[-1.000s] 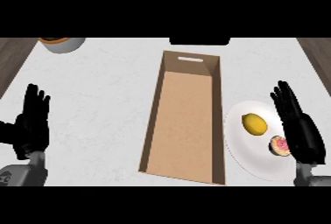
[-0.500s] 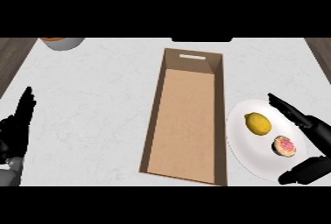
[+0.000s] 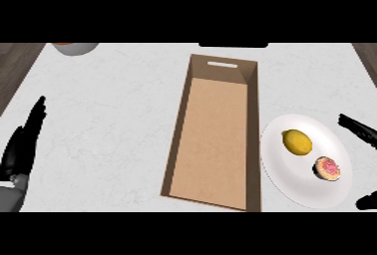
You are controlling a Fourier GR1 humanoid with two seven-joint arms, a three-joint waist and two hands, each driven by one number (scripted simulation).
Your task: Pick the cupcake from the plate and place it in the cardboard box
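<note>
A pink-topped cupcake (image 3: 327, 168) sits on the white plate (image 3: 294, 175) at the right, beside a yellow lemon (image 3: 297, 142). The long open cardboard box (image 3: 215, 134) lies in the middle of the counter, with nothing inside. My right hand (image 3: 358, 130) is at the right edge, open, with straight fingers past the plate's far rim and its thumb (image 3: 367, 201) low at the plate's near side. It touches neither the cupcake nor the lemon. My left hand (image 3: 22, 147) stays open at the left edge, fingers up.
A grey bowl (image 3: 74, 48) with something orange in it stands at the back left corner. A dark object (image 3: 233, 44) sits at the counter's back edge behind the box. Dark wood floor shows past the counter's left and right sides.
My right hand has slid rightward, so the cupcake and plate show more fully. My left hand has turned edge-on and drifted slightly to the left.
</note>
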